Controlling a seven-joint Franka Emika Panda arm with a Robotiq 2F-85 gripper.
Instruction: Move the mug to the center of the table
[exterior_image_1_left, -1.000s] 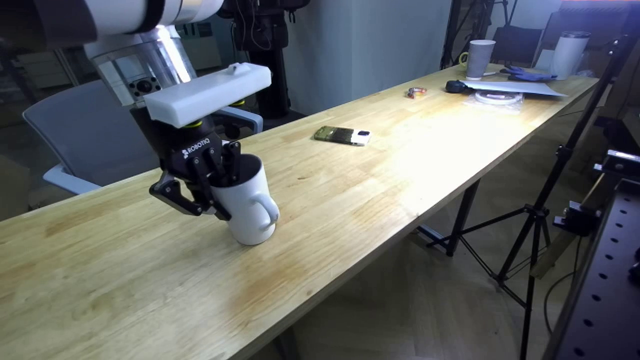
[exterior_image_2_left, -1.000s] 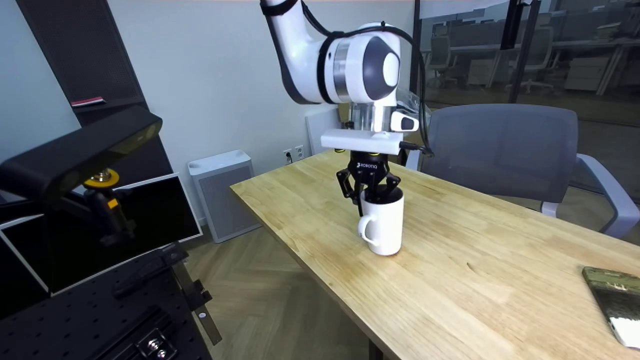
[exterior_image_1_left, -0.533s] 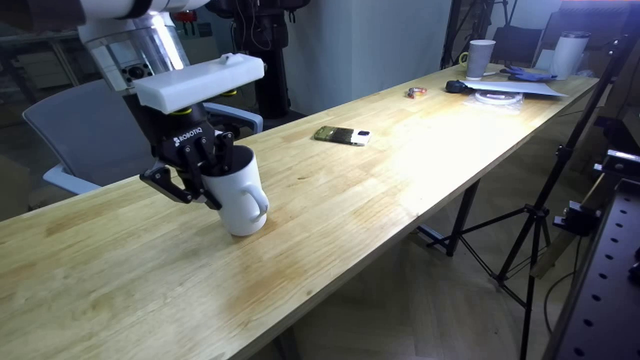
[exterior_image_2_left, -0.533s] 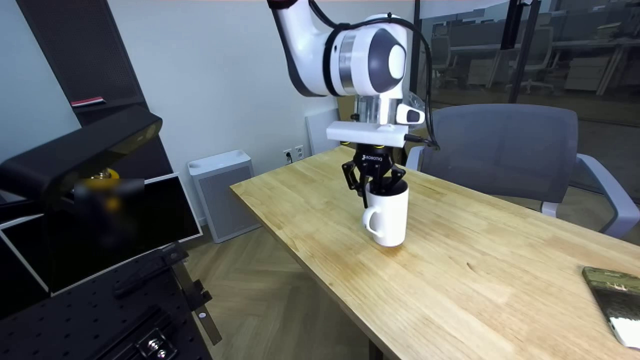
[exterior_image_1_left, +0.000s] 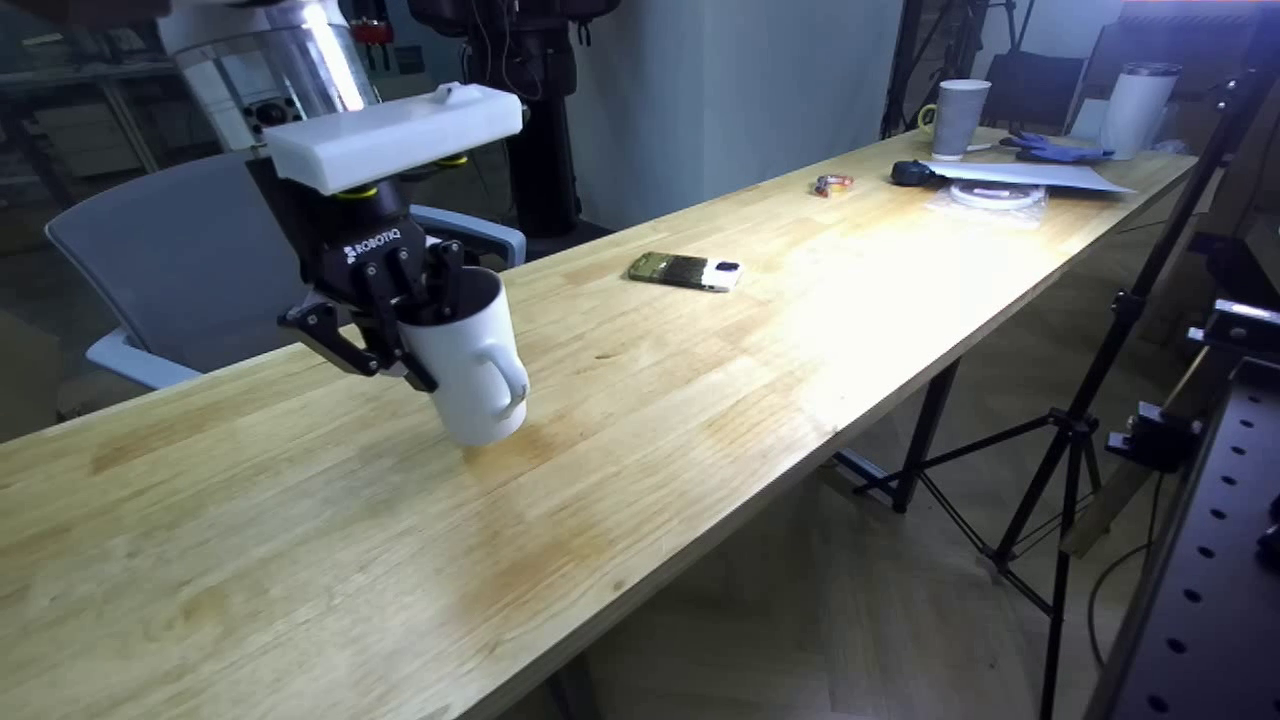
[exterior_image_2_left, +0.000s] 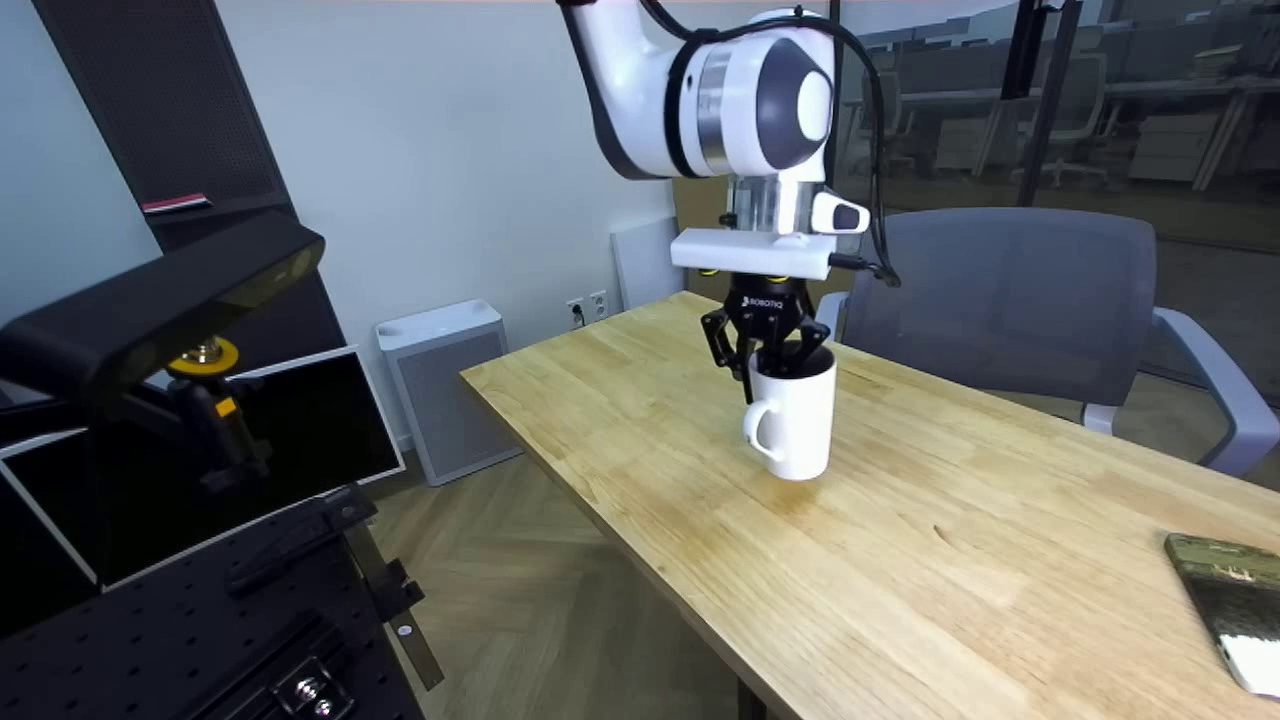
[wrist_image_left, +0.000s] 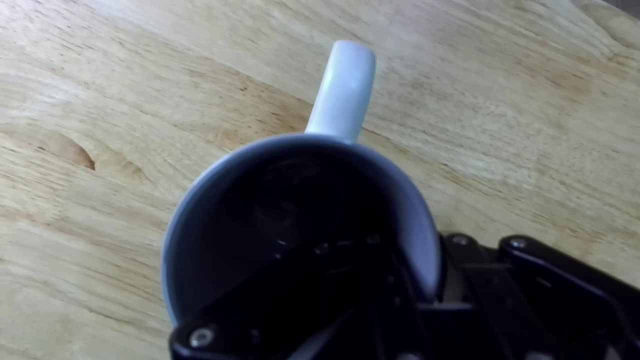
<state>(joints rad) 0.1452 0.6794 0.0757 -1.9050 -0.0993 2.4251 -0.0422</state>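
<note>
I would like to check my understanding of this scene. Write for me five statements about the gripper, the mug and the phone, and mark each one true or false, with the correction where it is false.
1. The gripper is shut on the mug. True.
2. The mug lies on its side. False: it is held mouth up.
3. The mug's handle is clear of the gripper. True.
4. The phone lies flat on the table. True.
5. The phone touches the mug. False: they are well apart.

Looks smooth and ceramic on the mug (exterior_image_1_left: 460, 365), wooden and grained across the bench (exterior_image_2_left: 950, 570), faintly shiny on the gripper (exterior_image_1_left: 430, 345).
</note>
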